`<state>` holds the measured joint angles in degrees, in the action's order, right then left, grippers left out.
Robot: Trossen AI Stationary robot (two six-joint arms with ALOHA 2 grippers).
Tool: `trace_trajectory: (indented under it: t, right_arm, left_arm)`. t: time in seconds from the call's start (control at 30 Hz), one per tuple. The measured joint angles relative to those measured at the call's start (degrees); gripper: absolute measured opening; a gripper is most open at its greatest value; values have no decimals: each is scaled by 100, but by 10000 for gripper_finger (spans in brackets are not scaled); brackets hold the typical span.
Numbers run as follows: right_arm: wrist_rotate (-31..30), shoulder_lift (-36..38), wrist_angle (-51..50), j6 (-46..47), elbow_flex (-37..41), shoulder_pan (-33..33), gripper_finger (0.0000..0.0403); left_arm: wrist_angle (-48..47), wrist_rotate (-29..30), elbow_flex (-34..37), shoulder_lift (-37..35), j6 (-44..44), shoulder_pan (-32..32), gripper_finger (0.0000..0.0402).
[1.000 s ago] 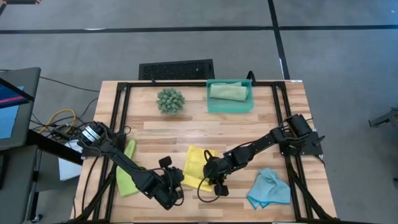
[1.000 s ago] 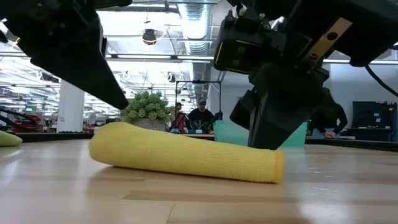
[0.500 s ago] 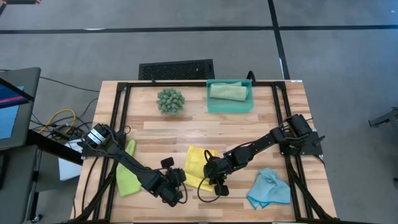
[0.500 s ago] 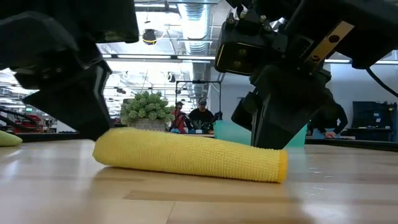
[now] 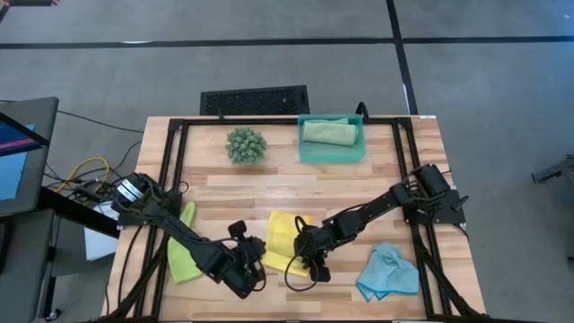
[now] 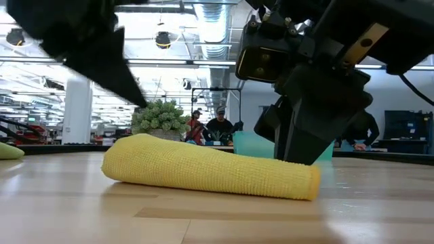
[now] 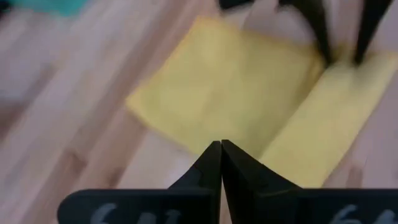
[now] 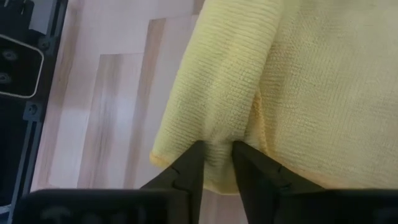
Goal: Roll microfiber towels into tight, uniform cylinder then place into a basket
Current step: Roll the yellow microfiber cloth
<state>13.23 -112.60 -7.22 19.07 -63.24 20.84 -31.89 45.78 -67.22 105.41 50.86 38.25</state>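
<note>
Left gripper point(image 7: 221, 144) — fingers pressed flat together, nothing between them, tips just above the near edge of the yellow towel point(image 7: 249, 106); in the high view it sits at the towel's left side, near the front of the table point(image 5: 359, 184).

Right gripper point(image 8: 214, 149) — fingers narrowly parted with a fold of the yellow towel's rolled edge between the tips; cloth bunches up into the gap; whether it is truly pinched I cannot tell; in the high view it sits at the towel's right front corner.

Yellow towel partly rolled; the low view shows a thick roll lying on the wood, the rest flat behind it.

Lime green towel point(image 5: 184, 251) at the left edge, partly under the left arm; light blue towel point(image 5: 387, 272) crumpled at the front right; sage green towel point(image 5: 329, 132) rolled inside the basket point(image 5: 331, 154) at the far side; plant ball point(image 5: 246, 144) to the basket's left.

Writing: pale marks on the left gripper's base, unreadable.
</note>
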Motion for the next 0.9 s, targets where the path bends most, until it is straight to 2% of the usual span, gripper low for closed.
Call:
trace_trajectory:
  t: [0.07,0.2,0.37,0.53,0.7,0.8,0.9]
  right_arm:
    - [-2,0,0,0,0,-2,130]
    - [-14,2,4,0,-2,0,144]
    - [-20,2,9,-4,-2,0,147]
    - [-134,199,-307,-9,8,-65,134]
    - [-1060,712,-610,-100,9,73,116]
    - [-1551,830,-334,-312,9,302,110]
    - [-1660,743,277,-529,6,501,109]
  left_arm:
    - [339,-90,0,19,-379,-7,1]
    - [896,-765,3,396,-932,-229,1]
    - [961,-1594,4,787,-959,-449,1]
    - [871,-1691,-17,869,-816,-475,2]
    - [898,-1638,-13,879,-816,-412,2]
    - [900,-1632,-11,881,-812,-410,2]
    - [908,-1636,-11,883,-808,-410,2]
